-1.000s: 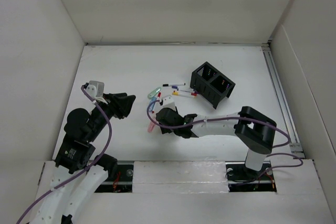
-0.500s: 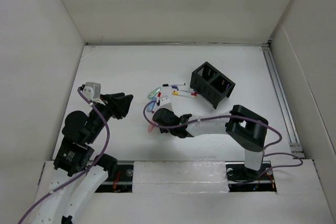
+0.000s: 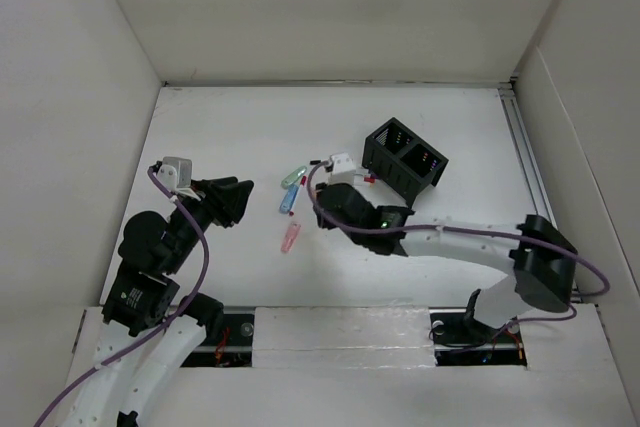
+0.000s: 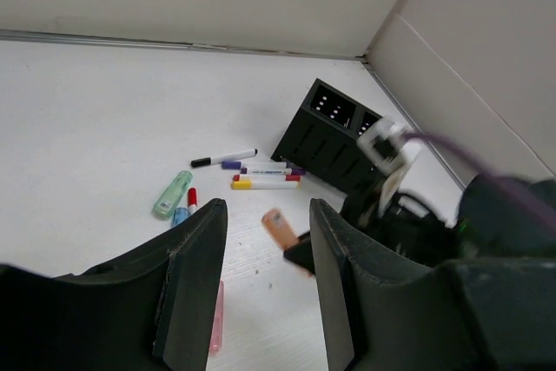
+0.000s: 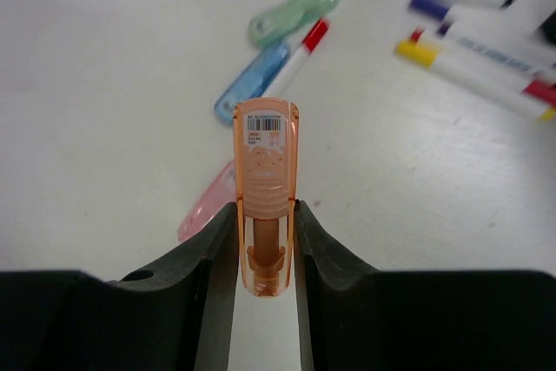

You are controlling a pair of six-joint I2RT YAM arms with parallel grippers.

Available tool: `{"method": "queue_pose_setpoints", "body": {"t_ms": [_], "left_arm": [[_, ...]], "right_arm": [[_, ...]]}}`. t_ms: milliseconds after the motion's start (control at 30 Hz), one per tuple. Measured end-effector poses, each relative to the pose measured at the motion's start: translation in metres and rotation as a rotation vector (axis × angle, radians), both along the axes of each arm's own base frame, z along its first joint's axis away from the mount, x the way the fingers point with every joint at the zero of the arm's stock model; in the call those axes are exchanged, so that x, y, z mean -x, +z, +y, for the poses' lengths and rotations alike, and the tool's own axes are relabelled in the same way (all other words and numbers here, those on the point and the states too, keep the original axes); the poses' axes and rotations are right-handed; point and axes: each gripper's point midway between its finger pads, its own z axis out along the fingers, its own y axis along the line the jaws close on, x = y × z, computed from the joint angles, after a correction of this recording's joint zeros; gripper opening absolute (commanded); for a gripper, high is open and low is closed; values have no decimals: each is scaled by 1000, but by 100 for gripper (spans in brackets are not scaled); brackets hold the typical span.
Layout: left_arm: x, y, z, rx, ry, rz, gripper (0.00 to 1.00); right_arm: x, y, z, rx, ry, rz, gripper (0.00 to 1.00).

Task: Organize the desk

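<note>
Left fingers (image 4: 195, 284): apart, raised over the tabletop (image 3: 220, 127) at 9 o'clock.
Right fingers (image 5: 213, 258): clamped on an orange case (image 5: 266, 171), mid-tabletop.
Pink case (image 3: 290, 237): at 7 o'clock of them.
Blue case (image 3: 288, 199), green case (image 3: 293, 176), pens (image 4: 261, 184): beyond.
Black organizer (image 3: 405, 162): farthest, at 2 o'clock.
Tabletop: white, walled, underlying all.
</note>
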Motion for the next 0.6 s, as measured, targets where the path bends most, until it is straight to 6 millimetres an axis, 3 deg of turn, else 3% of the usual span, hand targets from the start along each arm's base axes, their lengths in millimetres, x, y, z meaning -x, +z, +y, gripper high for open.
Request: {"method": "queue_pose_setpoints", "body": {"t_ms": [100, 233, 400, 600], "left_arm": [[0, 0, 0, 0, 0, -1, 39], [1, 1, 0, 3, -1, -6, 39], [2, 1, 0, 3, -5, -6, 39], [2, 1, -1, 3, -8, -7, 39]], "right_arm": [[-34, 46, -30, -87, -90, -63, 19], [-89, 77, -93, -134, -264, -119, 18], [-137, 76, -162, -125, -431, -119, 18], [-177, 64, -210, -134, -519, -74, 19]]}}
